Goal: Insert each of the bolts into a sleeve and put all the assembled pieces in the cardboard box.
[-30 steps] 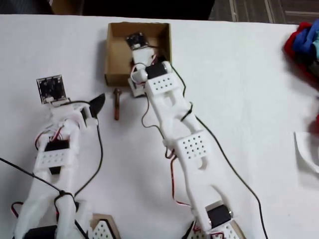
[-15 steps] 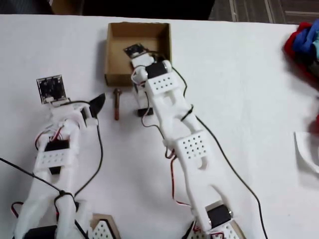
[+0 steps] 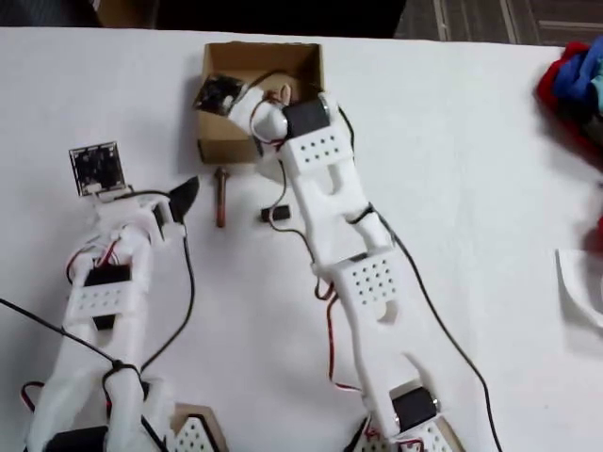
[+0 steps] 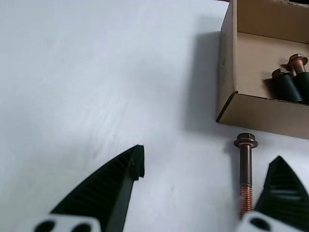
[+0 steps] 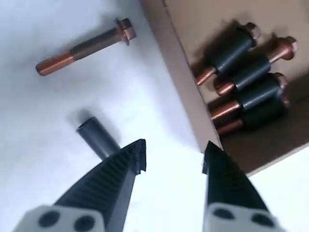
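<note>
- High view: a white desk (image 3: 471, 141) carries everything. The cardboard box (image 3: 264, 49) sits at its far side, with both arms reaching toward it.
- The right gripper (image 5: 174, 147) is seen released and empty, hanging over the near corner of the box. The left gripper (image 4: 207, 157) is likewise spread wide with nothing held, and it is low over the desk.
- Several assembled pieces (image 5: 246, 92) are lying side by side inside the box.
- One bare bolt (image 4: 245, 169) is lying flat on the desk just outside the box's near wall, with its head toward the box and one left finger close beside its threaded end.
- One black sleeve (image 5: 96, 137) is lying on its side just beside a right finger, apart from the bolt.
- Judged step: the last pair is to be joined.
  - The sleeve is best gripped across its middle so that both open ends are left clear.
  - The bolt is best taken near the head so that the threads lead.
  - The axes should be lined up before pushing. A round sleeve may roll if it is nudged by one finger first.
</note>
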Robot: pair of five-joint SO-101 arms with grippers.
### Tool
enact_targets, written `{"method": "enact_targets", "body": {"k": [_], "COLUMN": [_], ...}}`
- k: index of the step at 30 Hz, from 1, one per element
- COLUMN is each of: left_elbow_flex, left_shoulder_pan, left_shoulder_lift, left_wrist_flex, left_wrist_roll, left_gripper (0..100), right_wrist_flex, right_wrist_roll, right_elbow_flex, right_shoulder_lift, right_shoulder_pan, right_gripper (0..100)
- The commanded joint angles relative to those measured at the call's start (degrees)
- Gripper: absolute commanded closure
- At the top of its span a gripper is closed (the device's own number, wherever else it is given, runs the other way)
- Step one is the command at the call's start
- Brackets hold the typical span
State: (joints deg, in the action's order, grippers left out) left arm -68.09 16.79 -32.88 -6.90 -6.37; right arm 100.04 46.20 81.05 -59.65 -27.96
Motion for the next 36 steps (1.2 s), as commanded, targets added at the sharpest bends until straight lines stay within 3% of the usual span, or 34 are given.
{"method": "enact_targets", "body": {"k": [1, 8, 16, 36], "left_elbow_flex": [0.13, 0.31, 0.22, 0.22], "left_shoulder_pan": [0.7, 5.01, 7.21, 7.12], "left_shoulder_lift": [-1.58, -1.58, -1.58, -1.58], "left_wrist_flex": [1.14, 1.41, 2.73, 2.81], "left_wrist_roll": [0.79, 0.26, -1.93, -2.11], "left_gripper": [60, 61, 72, 73], "right_wrist_flex": [1.27, 1.27, 1.27, 0.13], "right_wrist_roll": [0.79, 0.88, 4.4, 9.32], "right_elbow_flex": [-4.66, -13.8, -22.59, -24.18], "right_shoulder_lift": [5.76, 8.31, 10.68, 5.76], "right_shoulder_pan": [-2.68, -4.7, -5.14, -5.32], "right_gripper": [79.7, 79.6, 79.6, 79.5]}}
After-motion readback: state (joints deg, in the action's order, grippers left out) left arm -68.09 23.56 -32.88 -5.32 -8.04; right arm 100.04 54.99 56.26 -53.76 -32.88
